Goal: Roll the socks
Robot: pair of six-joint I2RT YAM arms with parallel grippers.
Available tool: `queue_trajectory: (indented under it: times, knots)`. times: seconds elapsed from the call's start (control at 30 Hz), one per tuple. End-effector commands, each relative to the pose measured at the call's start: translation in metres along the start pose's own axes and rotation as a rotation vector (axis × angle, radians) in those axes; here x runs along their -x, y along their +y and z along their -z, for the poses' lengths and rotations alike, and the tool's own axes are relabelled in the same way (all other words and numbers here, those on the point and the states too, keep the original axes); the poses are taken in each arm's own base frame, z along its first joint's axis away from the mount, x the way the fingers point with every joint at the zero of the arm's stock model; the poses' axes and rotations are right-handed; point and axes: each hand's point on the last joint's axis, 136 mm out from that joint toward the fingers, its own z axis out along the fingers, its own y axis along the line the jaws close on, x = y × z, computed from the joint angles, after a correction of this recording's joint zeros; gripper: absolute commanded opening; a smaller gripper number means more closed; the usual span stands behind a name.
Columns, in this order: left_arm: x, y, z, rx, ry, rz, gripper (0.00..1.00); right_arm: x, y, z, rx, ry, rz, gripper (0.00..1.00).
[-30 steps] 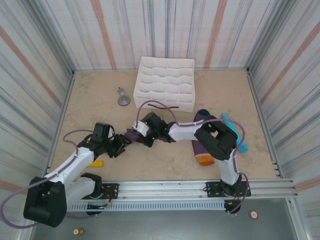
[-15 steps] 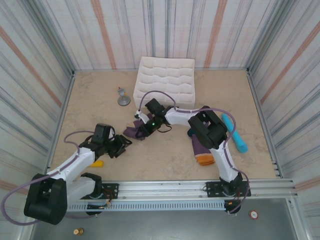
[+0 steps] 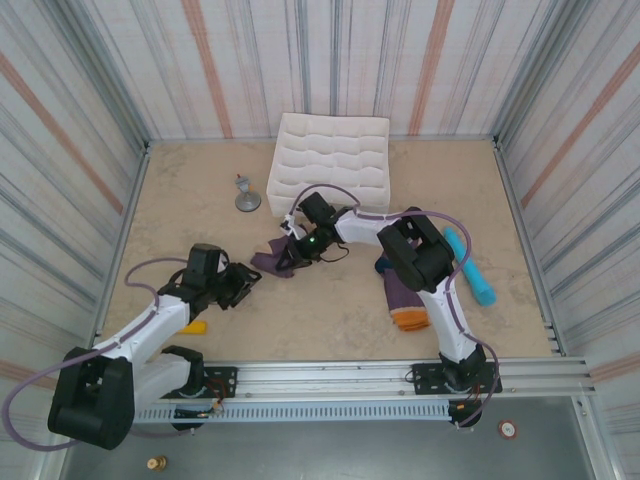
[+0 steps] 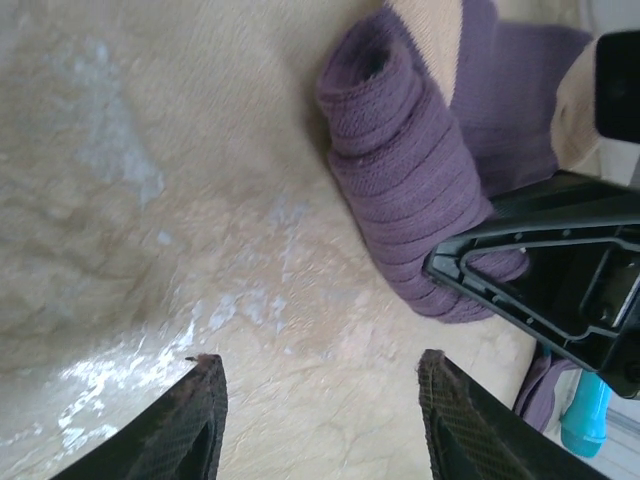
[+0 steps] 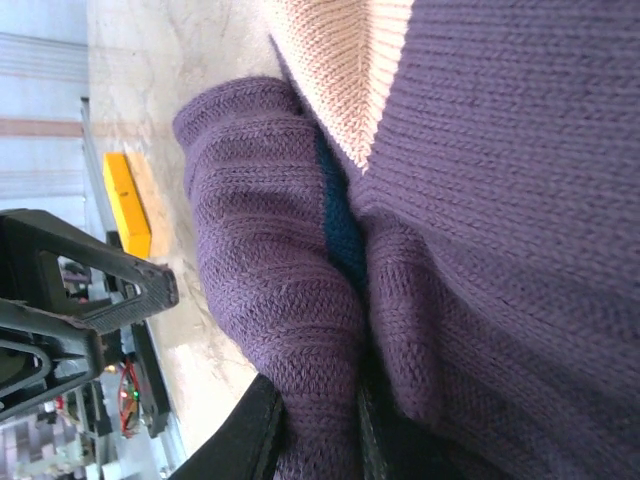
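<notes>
Nearest you, the yellow block (image 3: pixel 193 327) lay on the left and the flat sock (image 3: pixel 404 300) on the right. At mid-table your left gripper (image 3: pixel 247 281) stood with fingers apart and empty, just left of the rolled sock (image 4: pixel 400 190), which your right gripper (image 3: pixel 289 255) clamped. The tray (image 3: pixel 330 160) sat at the far side.

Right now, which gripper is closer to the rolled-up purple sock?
Right. The right gripper is clamped on the rolled sock, one finger pressed against its side. The left gripper is open and sits just short of the roll, not touching it.
</notes>
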Motion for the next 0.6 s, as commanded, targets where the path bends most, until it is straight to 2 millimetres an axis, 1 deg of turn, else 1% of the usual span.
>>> queue_trajectory:
  times: [0.0,0.1,0.23,0.33,0.43,0.57]
  knots:
    - [0.015,-0.006,0.002,-0.024,-0.088,0.015,0.53,-0.055,-0.090,-0.016,-0.257,0.111,-0.297,0.00]
    - [0.022,-0.010,0.002,-0.037,-0.125,0.015,0.54,-0.057,-0.095,-0.016,-0.272,0.115,-0.305,0.00]
    - [0.028,-0.015,-0.004,-0.036,-0.157,0.009,0.54,-0.056,-0.094,-0.017,-0.265,0.112,-0.312,0.00]
    - [0.030,-0.018,-0.012,-0.025,-0.156,0.004,0.54,-0.053,-0.095,-0.016,-0.257,0.104,-0.320,0.00]
    - [0.030,-0.023,-0.023,-0.025,-0.142,0.002,0.50,-0.049,-0.094,-0.015,-0.245,0.093,-0.326,0.00]
    - [0.033,-0.026,-0.035,-0.015,-0.153,0.006,0.48,-0.046,-0.091,-0.016,-0.228,0.085,-0.322,0.00]
